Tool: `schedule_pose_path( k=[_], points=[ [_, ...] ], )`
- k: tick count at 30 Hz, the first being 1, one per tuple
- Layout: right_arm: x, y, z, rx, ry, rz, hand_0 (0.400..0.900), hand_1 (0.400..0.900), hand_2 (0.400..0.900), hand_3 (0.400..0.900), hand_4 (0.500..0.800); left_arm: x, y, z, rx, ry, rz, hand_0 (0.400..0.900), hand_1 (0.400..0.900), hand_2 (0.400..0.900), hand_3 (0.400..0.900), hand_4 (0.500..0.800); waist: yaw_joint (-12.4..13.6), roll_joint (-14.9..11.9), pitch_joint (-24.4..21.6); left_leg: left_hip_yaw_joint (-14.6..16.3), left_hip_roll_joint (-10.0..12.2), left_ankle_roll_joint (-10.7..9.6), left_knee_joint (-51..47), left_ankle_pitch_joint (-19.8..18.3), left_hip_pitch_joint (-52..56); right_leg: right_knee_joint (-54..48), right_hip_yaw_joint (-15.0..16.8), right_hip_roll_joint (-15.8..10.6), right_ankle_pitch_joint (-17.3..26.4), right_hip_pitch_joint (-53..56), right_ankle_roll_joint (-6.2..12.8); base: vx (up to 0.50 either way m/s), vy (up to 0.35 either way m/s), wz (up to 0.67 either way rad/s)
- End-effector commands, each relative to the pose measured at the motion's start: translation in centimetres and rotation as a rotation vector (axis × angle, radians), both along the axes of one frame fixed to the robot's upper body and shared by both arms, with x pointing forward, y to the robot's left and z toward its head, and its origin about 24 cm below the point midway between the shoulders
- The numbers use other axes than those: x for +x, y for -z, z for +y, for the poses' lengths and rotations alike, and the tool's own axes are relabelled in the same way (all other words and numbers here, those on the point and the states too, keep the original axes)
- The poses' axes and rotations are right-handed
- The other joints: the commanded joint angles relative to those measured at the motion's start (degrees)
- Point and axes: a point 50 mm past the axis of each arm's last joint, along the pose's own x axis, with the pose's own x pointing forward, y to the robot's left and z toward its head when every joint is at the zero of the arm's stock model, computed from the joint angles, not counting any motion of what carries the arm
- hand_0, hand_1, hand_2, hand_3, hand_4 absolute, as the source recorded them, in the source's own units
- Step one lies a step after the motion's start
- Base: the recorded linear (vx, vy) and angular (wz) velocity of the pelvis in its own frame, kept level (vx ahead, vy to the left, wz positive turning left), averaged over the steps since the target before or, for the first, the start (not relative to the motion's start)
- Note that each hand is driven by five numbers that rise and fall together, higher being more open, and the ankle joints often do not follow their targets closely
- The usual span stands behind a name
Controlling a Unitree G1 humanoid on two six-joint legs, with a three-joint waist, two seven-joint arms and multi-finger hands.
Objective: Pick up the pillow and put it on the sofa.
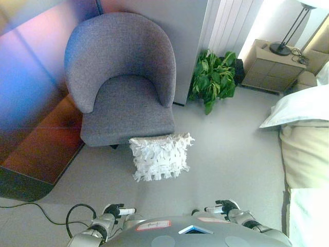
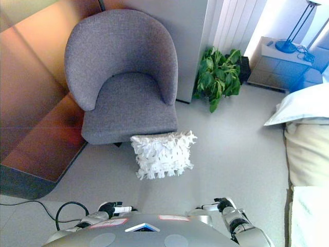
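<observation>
1. The pillow [image 1: 160, 156] is lying on the floor, its top edge touching the front of the grey sofa [image 1: 123, 77].
2. The left hand [image 1: 117, 211] and right hand [image 1: 224, 207] are hanging low by the body, well short of the pillow, holding nothing; their fingers are fully spread.
3. Fringed and plump, the pillow is looking soft and light; squeezing its two side edges between both hands seems safest.

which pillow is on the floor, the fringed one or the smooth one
The fringed white pillow, lying on the grey floor against the front of the grey armchair. The smooth white pillow rests up on the bed at the right edge.
</observation>
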Motion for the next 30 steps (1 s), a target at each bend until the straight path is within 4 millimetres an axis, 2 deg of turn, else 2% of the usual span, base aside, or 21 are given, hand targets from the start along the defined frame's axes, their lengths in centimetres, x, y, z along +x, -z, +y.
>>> schedule_pose_path(
  k=[1,4,30],
  points=[
    [2.7,-0.6,0.0,-0.058,-0.195,-0.057,0.900,0.900,0.900,0.900,0.800,1.4,-0.4,0.7,0.076,0.046,-0.012,0.900,0.900,0.900,0.900,0.800,0.0,-0.9,3.4,3.9,-6.7,7.1,-0.2,-4.7,2.0,1.1,-5.2,3.2,-1.8,0.8,-2.29,-0.01,-0.013,0.04],
    [3.3,-0.7,0.2,-0.053,-0.201,-0.057,0.900,0.900,0.900,0.900,0.800,1.8,-0.4,0.7,0.070,0.054,-0.031,0.900,0.900,0.900,0.900,0.800,0.2,-1.0,3.6,3.8,-6.6,6.9,-0.1,-4.5,1.7,1.2,-5.2,3.2,-1.8,0.6,-2.29,-0.02,-0.030,0.07],
    [3.1,-0.7,0.0,-0.064,-0.139,-0.054,0.900,0.900,0.900,0.900,0.800,2.7,-0.5,0.0,0.054,0.102,-0.041,0.900,0.900,0.900,0.900,0.800,-0.1,-0.7,4.7,3.5,-5.5,6.3,0.7,-4.0,0.6,2.6,-5.4,3.9,-3.2,-0.4,-3.24,0.00,-0.024,0.01]
  ],
)
